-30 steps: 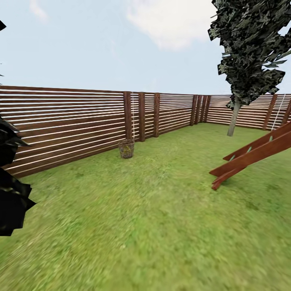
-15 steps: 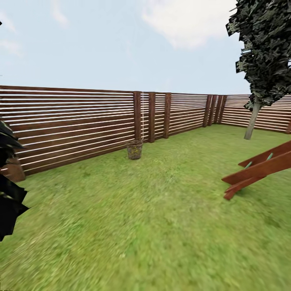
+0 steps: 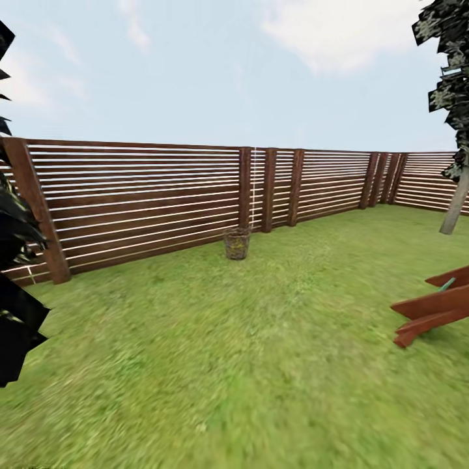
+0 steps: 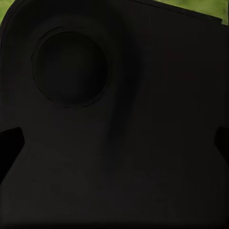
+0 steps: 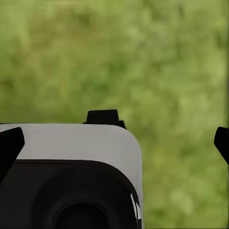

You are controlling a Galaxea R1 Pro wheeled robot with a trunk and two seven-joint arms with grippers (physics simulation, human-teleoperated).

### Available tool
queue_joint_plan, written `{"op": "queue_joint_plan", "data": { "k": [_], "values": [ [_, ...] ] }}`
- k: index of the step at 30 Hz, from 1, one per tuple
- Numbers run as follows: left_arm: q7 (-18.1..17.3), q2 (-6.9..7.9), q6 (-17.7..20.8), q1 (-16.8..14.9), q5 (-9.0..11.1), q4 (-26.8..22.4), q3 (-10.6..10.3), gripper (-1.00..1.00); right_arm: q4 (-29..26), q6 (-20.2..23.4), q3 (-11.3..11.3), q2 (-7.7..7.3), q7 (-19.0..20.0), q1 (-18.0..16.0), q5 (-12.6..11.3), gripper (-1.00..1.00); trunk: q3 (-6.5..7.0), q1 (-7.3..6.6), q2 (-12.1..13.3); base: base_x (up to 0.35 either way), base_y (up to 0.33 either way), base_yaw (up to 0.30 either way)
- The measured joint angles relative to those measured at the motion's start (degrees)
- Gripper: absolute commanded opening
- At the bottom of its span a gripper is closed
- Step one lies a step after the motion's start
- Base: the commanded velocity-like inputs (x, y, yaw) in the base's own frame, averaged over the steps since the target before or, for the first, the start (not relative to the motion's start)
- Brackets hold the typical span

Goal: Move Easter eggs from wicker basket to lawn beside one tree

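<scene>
Beside the fence (image 3: 143, 195) sits the wicker basket (image 3: 237, 243); my view has swung left, centring it. Eggs probably inside. Both pincers look open and empty.

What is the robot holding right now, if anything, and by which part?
Nothing can be seen held. The wicker basket stands far off on the lawn by the fence.

The left wrist camera is facing a dark, nearly black robot panel (image 4: 124, 143) with a round recess in it, and black fingertips (image 4: 9, 143) are poking in at both edges. The right wrist camera is looking past a white-and-black robot housing (image 5: 71, 143), with black fingertips (image 5: 9, 145) showing at either edge, set wide apart.
</scene>
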Motion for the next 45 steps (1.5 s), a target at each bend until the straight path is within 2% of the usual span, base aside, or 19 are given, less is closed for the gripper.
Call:
{"op": "queue_joint_plan", "data": {
  "k": [27,45],
  "values": [
    [0.1,0.00,0.0,0.0,0.0,0.0,0.0,1.00,0.1,0.0,0.0,0.03,0.0,0.0,0.0,1.00,0.00,0.00,0.0,0.251,-0.209,0.279],
    [0.0,0.00,0.0,0.0,0.0,0.0,0.0,1.00,0.1,0.0,0.0,-0.02,0.0,0.0,0.0,1.00,0.00,0.00,0.0,0.251,-0.208,0.038]
  ]
}}
